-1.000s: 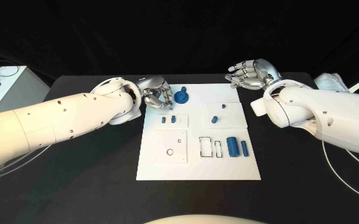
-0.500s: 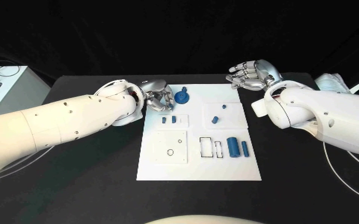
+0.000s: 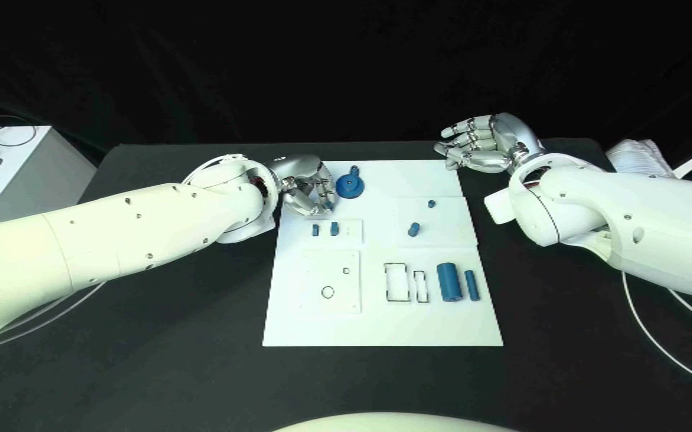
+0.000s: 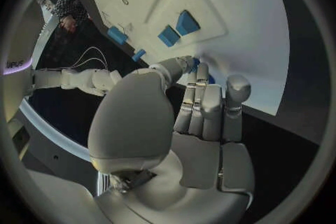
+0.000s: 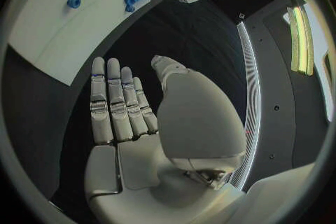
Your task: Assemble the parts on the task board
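The white task board (image 3: 382, 322) lies mid-table. My left hand (image 3: 306, 192) hovers at the board's far left corner, where thumb and a finger pinch a small blue part (image 4: 195, 62) over the board. A blue gear-like part (image 3: 351, 188) stands just beside that hand. Two small blue blocks (image 3: 326, 230) sit on a raised square close to the fingers. My right hand (image 3: 488, 144) is off the board's far right corner with its fingers (image 5: 115, 101) straight and apart, holding nothing.
Two blue cylinders (image 3: 459, 282) lie at the board's right side beside outlined slots (image 3: 404, 284). Two small blue pegs (image 3: 415, 229) stand on the right raised square. A white box (image 3: 29, 157) is at the table's left edge, and pale cables (image 3: 635, 157) at the right.
My left hand has edged slightly nearer along the board's left corner, the small blue part moving with it. The right hand has stayed put.
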Tool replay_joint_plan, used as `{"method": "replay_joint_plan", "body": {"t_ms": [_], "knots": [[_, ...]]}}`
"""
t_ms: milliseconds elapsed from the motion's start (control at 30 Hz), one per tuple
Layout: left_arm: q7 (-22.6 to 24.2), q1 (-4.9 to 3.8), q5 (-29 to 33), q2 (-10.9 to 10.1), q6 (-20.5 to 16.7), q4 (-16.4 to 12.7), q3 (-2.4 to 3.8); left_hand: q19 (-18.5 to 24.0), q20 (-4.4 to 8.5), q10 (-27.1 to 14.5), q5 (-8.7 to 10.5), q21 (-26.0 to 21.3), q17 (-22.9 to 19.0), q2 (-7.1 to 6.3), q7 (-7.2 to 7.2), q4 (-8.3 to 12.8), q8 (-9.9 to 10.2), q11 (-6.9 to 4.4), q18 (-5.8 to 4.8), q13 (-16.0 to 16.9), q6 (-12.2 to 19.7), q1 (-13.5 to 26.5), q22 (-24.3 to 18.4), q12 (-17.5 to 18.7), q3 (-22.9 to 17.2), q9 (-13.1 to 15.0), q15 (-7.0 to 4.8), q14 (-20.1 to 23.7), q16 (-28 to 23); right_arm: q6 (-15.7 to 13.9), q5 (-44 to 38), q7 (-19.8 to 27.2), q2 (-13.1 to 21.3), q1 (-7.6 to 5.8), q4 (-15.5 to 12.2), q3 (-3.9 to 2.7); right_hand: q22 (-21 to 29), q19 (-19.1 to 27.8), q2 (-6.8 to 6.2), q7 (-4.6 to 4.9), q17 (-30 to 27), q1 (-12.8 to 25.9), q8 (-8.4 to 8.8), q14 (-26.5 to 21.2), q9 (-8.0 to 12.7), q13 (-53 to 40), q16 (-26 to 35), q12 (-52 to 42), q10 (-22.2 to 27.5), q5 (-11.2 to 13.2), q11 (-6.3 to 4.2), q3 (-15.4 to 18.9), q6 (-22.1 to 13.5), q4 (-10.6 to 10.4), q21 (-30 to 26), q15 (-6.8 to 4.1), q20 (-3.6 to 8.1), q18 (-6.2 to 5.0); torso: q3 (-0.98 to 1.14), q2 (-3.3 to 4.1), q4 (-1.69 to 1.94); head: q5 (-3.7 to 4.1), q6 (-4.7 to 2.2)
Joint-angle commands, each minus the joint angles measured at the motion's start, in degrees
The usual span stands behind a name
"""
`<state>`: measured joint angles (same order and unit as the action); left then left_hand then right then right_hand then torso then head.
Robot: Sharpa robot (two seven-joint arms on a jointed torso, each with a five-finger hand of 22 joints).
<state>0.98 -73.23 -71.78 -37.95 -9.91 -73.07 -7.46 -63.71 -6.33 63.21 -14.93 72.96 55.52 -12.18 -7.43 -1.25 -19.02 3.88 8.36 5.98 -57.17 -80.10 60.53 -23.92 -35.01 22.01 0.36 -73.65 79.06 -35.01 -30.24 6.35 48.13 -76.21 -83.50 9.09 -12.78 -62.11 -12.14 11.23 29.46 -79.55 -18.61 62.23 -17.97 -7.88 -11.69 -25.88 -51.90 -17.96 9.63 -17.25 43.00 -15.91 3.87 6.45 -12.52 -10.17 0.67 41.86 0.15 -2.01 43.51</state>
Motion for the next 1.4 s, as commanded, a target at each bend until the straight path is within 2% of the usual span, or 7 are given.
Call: {"method": "replay_joint_plan", "body": {"t_ms": [33,833,1133,1400], "knots": [[-0.77,0.13,-0.58,0.06,1.73,-0.03,-0.09,-0.54,-0.03,0.48,0.19,0.25,0.37,0.07,0.00,0.38,-0.18,-0.06,-1.12,0.00,-0.58,0.52,0.18,0.37,0.01,0.18,-0.05,-0.49,0.39,0.69,-0.22,0.73,0.01,0.03,-0.06,-0.01,0.05,-0.22,0.51,2.59,-0.05,0.14,-0.31,0.21,0.09,0.04,0.33,-0.20,0.20,-0.22,0.22,-0.28,-0.39,0.19,0.17,0.01,0.04,-0.32,-0.04,-0.03,0.07,-0.01,0.05],[-1.20,0.14,-0.25,0.28,2.70,-0.02,-0.12,-0.43,0.00,0.98,0.20,0.21,0.21,0.19,0.05,0.50,-0.17,-0.13,-1.09,0.11,-1.01,0.55,0.12,0.62,0.16,0.31,-0.12,-0.43,0.46,0.66,-0.22,0.73,0.09,0.03,-0.10,-0.01,0.05,-0.22,0.51,2.59,-0.05,0.14,-0.31,0.21,0.09,0.04,0.33,-0.20,0.20,-0.22,0.22,-0.28,-0.39,0.19,0.17,0.01,0.04,-0.32,-0.02,-0.01,0.01,0.07,0.10],[-1.90,0.15,-0.22,0.48,4.00,0.80,-0.80,1.30,-0.06,0.71,0.14,-0.91,-2.51,0.26,-0.22,0.76,0.64,0.22,-0.70,0.04,-0.58,0.52,-1.56,1.83,0.13,0.21,0.11,1.23,-0.50,0.65,-0.22,0.73,0.22,0.03,-0.14,-0.01,0.05,-0.22,0.51,2.59,-0.05,0.14,-0.31,0.21,0.09,0.04,0.33,-0.20,0.20,-0.22,0.22,-0.28,-0.39,0.19,0.17,0.01,0.04,-0.32,0.00,-0.05,0.08,0.13,0.18],[-1.75,0.15,-0.08,0.44,4.12,0.83,-0.95,1.71,-0.18,0.52,0.14,-1.18,-2.87,0.22,-0.42,0.85,1.21,0.45,-0.64,-0.02,-0.21,0.62,-1.86,2.56,0.15,0.10,0.30,1.57,-0.63,0.65,-0.22,0.76,0.27,0.03,-0.16,-0.01,0.05,-0.22,0.51,2.59,-0.05,0.14,-0.31,0.21,0.09,0.04,0.33,-0.20,0.20,-0.22,0.22,-0.28,-0.39,0.19,0.17,0.01,0.04,-0.32,-0.02,-0.01,0.00,0.06,0.15]]}}
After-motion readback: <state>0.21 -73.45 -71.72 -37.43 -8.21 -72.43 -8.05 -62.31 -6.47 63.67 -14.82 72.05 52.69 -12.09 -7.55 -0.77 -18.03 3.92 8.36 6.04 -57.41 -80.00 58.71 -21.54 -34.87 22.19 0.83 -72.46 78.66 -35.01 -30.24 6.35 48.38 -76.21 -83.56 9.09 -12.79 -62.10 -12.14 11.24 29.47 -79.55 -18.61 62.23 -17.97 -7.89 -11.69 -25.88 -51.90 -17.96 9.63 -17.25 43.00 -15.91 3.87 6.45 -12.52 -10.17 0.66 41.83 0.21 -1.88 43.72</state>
